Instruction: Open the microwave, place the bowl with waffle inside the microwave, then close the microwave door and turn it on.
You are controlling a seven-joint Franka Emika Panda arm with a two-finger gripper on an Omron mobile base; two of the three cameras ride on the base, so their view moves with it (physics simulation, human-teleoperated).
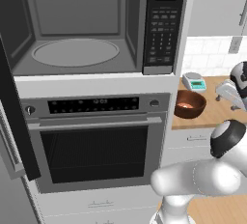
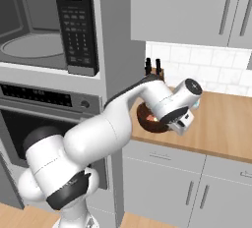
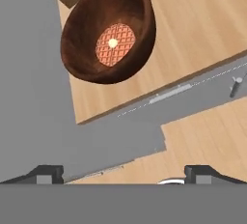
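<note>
- The microwave (image 1: 82, 30) stands open, its grey cavity bare, with the microwave door (image 1: 17, 121) swung out at the left.
- The bowl with waffle (image 3: 108, 31) sits on the wooden tabletop (image 3: 202, 25), right of the oven (image 1: 96, 141).
- The gripper (image 3: 123, 172) hovers beside the bowl, its jaws spread wide and holding nothing.
</note>
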